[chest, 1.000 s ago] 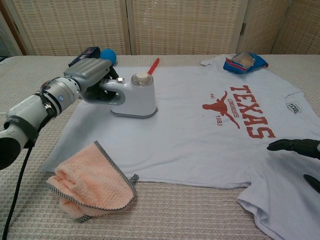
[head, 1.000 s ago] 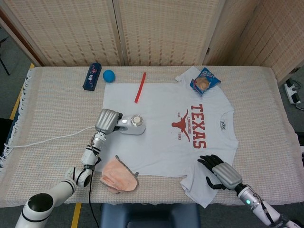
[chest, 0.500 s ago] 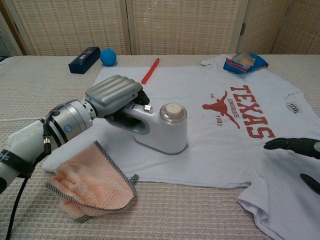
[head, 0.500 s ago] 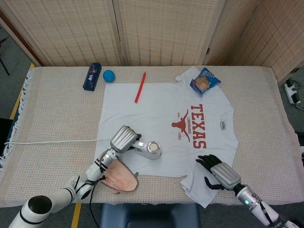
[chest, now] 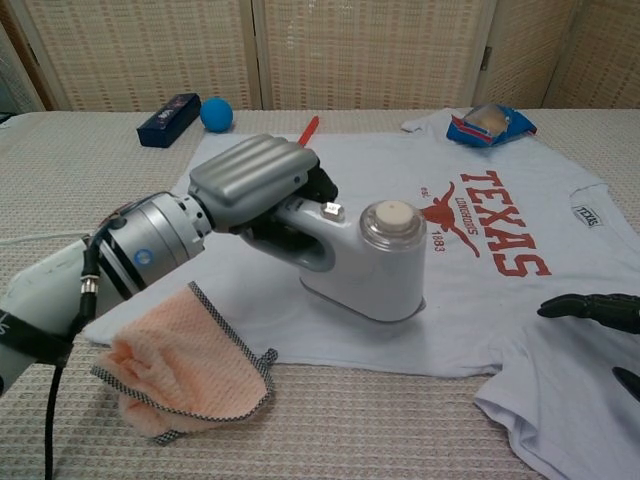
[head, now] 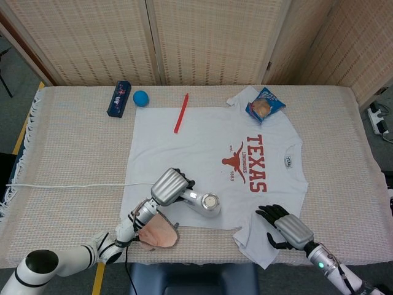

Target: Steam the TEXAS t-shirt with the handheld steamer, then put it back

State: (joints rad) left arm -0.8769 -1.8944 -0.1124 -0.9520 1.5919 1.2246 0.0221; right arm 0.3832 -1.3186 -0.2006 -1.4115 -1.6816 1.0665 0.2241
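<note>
Here my left hand (chest: pixel 255 180) is wrapped around the handle of the steamer (chest: pixel 375 262), which is lifted above the near part of the shirt (head: pixel 209 153), just left of the TEXAS print. My right hand (head: pixel 287 226) rests on the shirt's near corner, fingers spread, grasping nothing.

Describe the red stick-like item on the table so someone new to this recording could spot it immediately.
Start from the white TEXAS t-shirt spread across the table and go to its far left edge, towards the folding screen. The thin red stick lies there at a slant, its lower end on the fabric. Its neighbours are a round blue ball and a dark blue box; it alone is long, slim and red.
</note>
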